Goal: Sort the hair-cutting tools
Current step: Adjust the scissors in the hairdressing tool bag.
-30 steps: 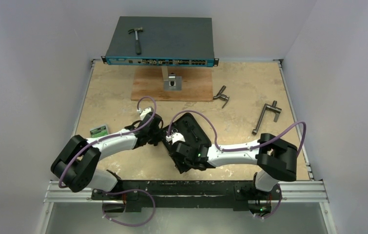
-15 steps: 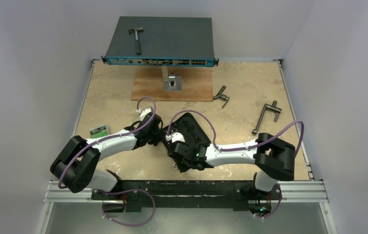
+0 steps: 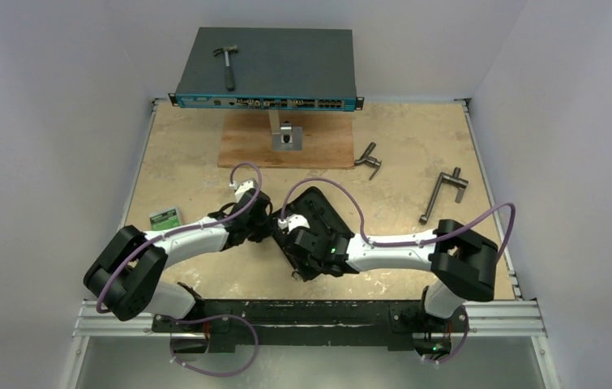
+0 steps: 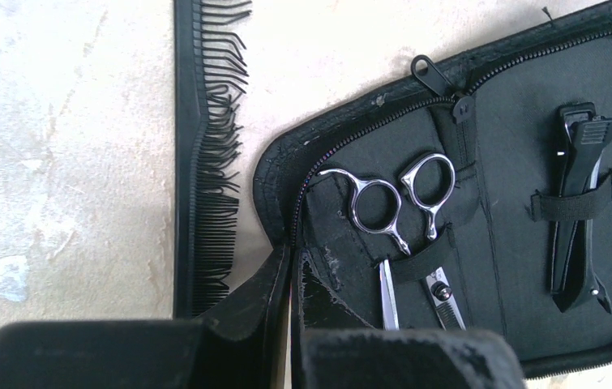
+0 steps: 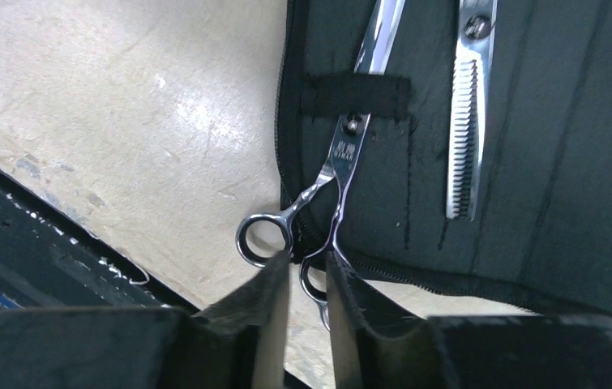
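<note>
Scissors (image 5: 349,150) two, comb (image 4: 205,162) one, clip (image 4: 578,219) one

Showing matte black all over the zip case (image 4: 521,105), straps and lining alike. Gleaming mirror silver on the plain scissors (image 5: 349,150) and the toothed scissors (image 5: 464,97). Matching that black on the comb (image 4: 186,121) at upper left of the left wrist view and on the hair clip (image 4: 578,162) at right. Spreading mottled beige and cream across the table (image 3: 416,134). Trailing purple on the cables (image 3: 327,184); glowing green on a small box (image 3: 164,217) at left; running a blue strip along the dark grey switch (image 3: 266,61), above a reddish-brown board (image 3: 241,150).
</note>
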